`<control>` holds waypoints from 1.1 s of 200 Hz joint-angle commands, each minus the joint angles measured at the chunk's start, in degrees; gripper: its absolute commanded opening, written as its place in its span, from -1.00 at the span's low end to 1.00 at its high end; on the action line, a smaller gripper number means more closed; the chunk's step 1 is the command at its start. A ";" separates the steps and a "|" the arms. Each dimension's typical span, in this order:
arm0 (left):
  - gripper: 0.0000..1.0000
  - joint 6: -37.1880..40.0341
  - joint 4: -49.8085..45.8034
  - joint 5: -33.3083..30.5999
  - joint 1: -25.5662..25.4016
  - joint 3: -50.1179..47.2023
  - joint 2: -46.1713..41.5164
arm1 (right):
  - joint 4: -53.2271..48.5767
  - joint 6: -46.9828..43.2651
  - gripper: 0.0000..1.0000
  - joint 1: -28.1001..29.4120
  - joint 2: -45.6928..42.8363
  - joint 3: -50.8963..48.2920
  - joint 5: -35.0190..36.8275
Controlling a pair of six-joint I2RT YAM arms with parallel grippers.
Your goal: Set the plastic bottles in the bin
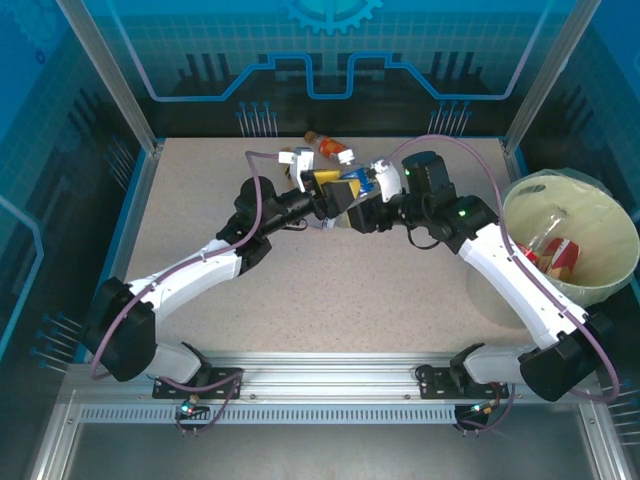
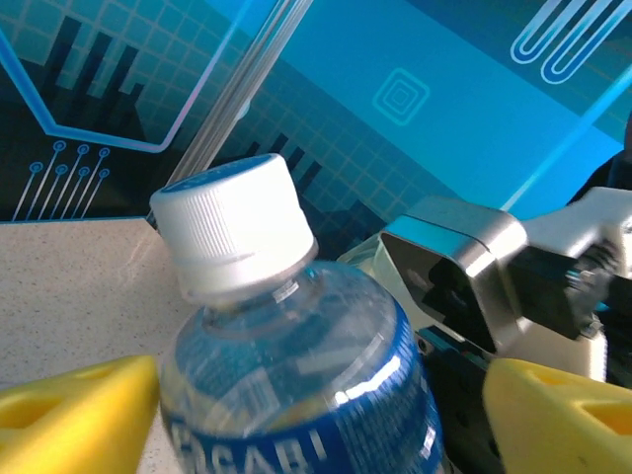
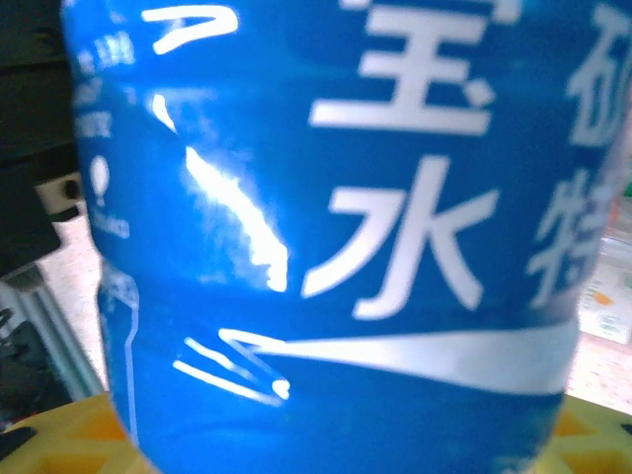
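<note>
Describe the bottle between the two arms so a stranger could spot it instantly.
Look to the far middle of the table, where both arms meet. The bottle between them has a white cap; unlike the orange bottle behind it, its label is blue.

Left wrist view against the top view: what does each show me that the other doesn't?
Left wrist view: the ridged white cap up close, with lettering below it. Top view: the bin holding bottles, plus an orange-drink bottle by the far wall. Both: the blue-labelled bottle.
</note>
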 commanded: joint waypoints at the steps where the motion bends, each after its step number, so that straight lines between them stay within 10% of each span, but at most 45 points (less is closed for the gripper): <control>1: 0.86 2.89 -0.20 1.21 -0.33 1.94 -3.54 | -3.60 -1.24 -0.16 -1.73 -2.56 2.64 5.82; 129: 0.98 4.76 -6.34 -19.66 -0.20 -6.62 -7.45 | -5.08 -6.25 -0.18 -13.73 -21.29 0.67 52.47; 220: 0.98 -4.27 -14.32 -24.95 0.41 -10.54 -7.33 | -8.86 -4.25 -0.18 -31.98 -24.85 -5.91 55.37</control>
